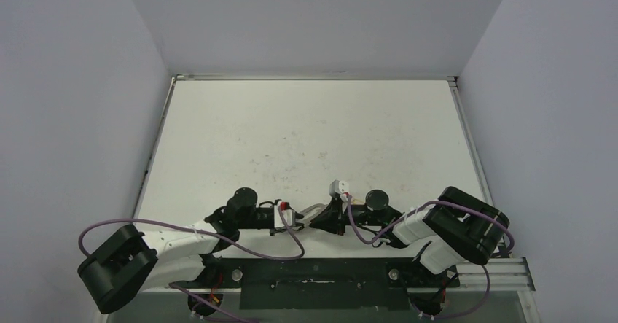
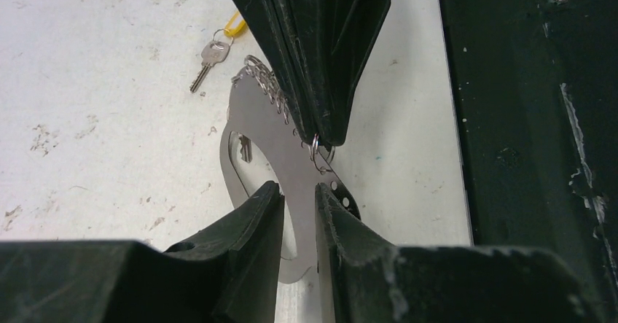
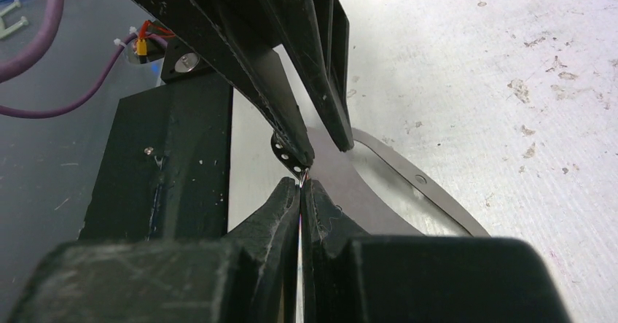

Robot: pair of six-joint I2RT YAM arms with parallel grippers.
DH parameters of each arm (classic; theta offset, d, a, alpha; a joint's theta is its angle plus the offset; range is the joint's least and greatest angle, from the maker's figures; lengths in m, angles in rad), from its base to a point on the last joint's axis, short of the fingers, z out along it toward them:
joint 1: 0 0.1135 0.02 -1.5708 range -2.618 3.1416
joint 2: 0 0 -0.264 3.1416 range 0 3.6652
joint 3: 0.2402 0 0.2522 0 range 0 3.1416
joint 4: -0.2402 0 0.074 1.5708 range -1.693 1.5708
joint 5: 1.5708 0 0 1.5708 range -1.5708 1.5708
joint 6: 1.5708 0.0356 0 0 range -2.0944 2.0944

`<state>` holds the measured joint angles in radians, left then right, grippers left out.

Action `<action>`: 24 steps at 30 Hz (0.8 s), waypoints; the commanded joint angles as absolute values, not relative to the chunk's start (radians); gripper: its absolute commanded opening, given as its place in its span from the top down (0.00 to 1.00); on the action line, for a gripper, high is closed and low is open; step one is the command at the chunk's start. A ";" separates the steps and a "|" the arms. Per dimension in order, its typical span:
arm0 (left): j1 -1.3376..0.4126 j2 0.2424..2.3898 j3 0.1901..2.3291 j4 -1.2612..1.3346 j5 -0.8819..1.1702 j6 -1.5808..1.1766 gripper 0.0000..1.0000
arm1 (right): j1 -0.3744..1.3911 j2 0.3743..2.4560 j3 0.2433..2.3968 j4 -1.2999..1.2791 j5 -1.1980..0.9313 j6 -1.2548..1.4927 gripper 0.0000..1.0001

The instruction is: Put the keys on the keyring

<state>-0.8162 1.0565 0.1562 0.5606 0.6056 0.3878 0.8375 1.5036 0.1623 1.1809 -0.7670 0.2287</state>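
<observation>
The left gripper (image 2: 299, 200) is part open around the keyring (image 2: 255, 115). Its two fingers stand apart on either side of the silver plate, which stands on edge between them and runs away from the fingertips. The right gripper (image 3: 301, 192) is closed tight, fingertip against fingertip, and pinches a small ring (image 2: 321, 155) by its thin wire. That ring sits right at the edge of the keyring, just past the left fingertips, where the two grippers meet nose to nose.

A short chain (image 2: 266, 86) of little rings lies along the far part of the keyring, close against the side of the right gripper.

Inside the keyring's opening, just ahead and to the left of the left fingers, shows a small key-like shape (image 2: 244, 148). I cannot tell whether it hangs on the loop or lies on the table (image 2: 95, 82) below it.

One key (image 2: 206, 62) lies flat on the table further out and to the left of the left gripper, near the keyring's far end but apart from it. A yellow tag (image 2: 234, 24) is joined to its head by a ring.
</observation>
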 commanded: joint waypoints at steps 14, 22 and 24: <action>-0.830 1.214 0.220 0.711 0.756 0.398 0.79 | 0.836 1.447 0.160 1.216 -0.753 0.198 1.00; -0.856 1.276 0.241 0.752 0.770 0.383 0.78 | 0.836 1.447 0.161 1.221 -0.754 0.204 1.00; -0.860 1.288 0.242 0.762 0.765 0.378 0.80 | 0.836 1.445 0.160 1.221 -0.755 0.206 1.00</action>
